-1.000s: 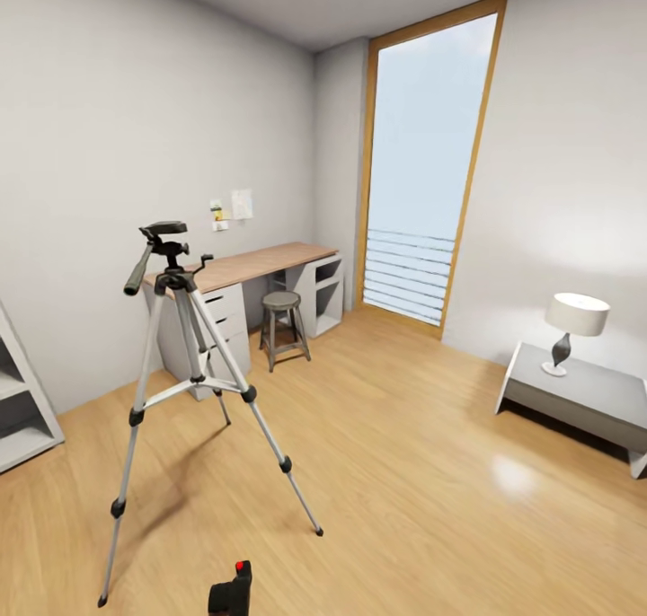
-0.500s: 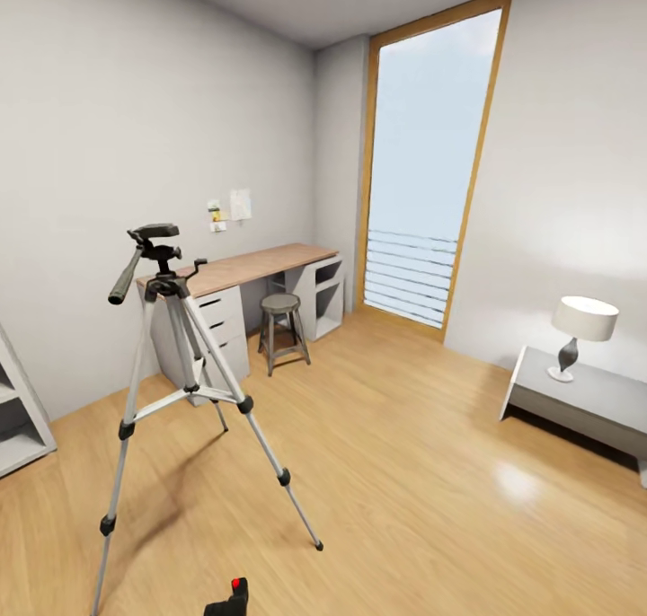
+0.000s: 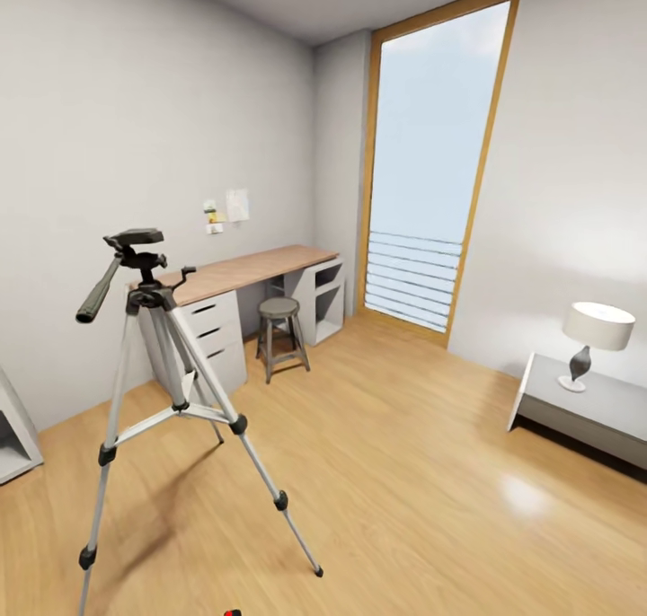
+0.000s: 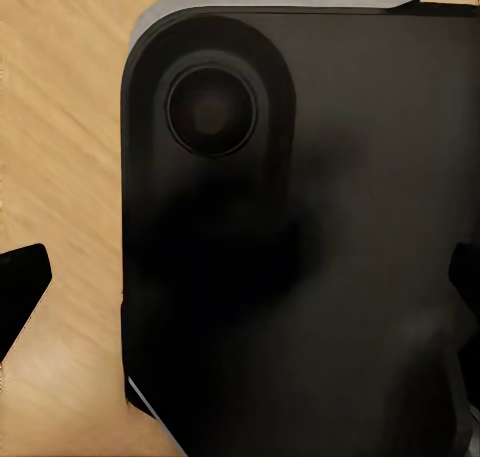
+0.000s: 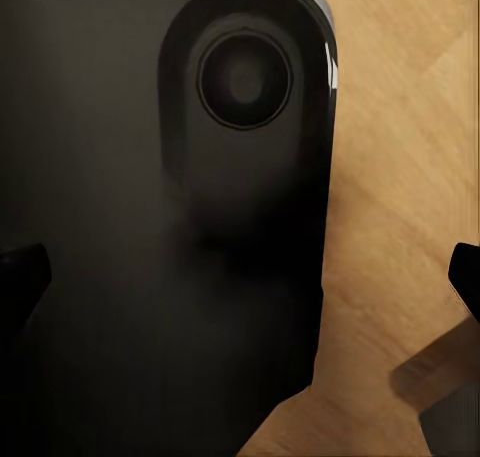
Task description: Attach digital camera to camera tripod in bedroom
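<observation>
The camera tripod [image 3: 153, 391] stands on the wood floor at the left of the head view, silver legs spread, black head [image 3: 135, 243] bare and its pan handle [image 3: 97, 294] slanting down to the left. Of the digital camera, a red speck of its button [image 3: 232, 612] peeks over the bottom edge of the head view, between the tripod's near legs. My left gripper [image 4: 240, 287] is open, its black fingertips [image 4: 20, 292] far apart over a black part of my own body. My right gripper [image 5: 240, 277] is open the same way, with nothing held.
A wood-topped desk [image 3: 243, 270] with white drawers runs along the left wall, a round grey stool [image 3: 279, 333] before it. A tall window [image 3: 422, 176] fills the far wall. A lamp [image 3: 595, 342] stands on a low grey table [image 3: 584, 414] at right; a white shelf [image 3: 13, 436] is at far left.
The whole head view has shifted: the tripod has slid left and grown larger, and the camera has sunk almost out of the bottom edge. The things themselves have not moved.
</observation>
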Robot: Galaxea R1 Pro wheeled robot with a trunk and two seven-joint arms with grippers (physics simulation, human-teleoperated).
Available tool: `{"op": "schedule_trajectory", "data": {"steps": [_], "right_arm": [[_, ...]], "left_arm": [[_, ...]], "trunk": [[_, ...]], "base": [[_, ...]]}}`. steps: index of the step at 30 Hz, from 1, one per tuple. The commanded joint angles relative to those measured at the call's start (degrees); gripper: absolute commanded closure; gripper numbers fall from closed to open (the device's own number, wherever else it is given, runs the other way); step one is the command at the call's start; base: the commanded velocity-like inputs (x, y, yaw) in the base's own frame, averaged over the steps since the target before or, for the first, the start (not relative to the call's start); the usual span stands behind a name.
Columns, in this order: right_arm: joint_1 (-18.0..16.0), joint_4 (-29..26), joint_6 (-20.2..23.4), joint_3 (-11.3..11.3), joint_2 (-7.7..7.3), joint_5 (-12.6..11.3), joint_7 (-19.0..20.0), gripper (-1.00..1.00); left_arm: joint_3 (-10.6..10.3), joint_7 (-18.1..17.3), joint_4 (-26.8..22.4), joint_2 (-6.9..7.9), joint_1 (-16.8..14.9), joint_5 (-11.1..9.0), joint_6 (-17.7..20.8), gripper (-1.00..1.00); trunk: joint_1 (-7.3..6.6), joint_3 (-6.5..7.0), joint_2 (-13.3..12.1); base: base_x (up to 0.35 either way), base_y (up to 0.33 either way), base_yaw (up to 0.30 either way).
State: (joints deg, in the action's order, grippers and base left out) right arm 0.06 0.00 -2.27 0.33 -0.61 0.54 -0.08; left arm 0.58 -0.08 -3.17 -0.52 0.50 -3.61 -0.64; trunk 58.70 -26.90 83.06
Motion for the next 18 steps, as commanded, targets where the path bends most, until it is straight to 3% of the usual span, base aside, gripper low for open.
{"op": "schedule_trajectory", "data": {"steps": [1, 18], "right_arm": [[0.00, 0.00, -0.19, 0.03, -0.01, 0.05, -0.01, -1.00], [0.00, 0.00, -0.19, 0.03, -0.01, 0.04, -0.01, -1.00]], "left_arm": [[0.03, -0.01, -0.08, -0.01, 0.03, -0.40, -0.07, -1.00], [0.03, -0.01, -0.08, -0.01, 0.03, -0.39, -0.07, -1.00]], "trunk": [[0.03, -0.03, 0.01], [0.03, -0.03, 0.01]], "base": [[0.224, 0.000, 0.000], [0.224, 0.000, 0.000]]}}
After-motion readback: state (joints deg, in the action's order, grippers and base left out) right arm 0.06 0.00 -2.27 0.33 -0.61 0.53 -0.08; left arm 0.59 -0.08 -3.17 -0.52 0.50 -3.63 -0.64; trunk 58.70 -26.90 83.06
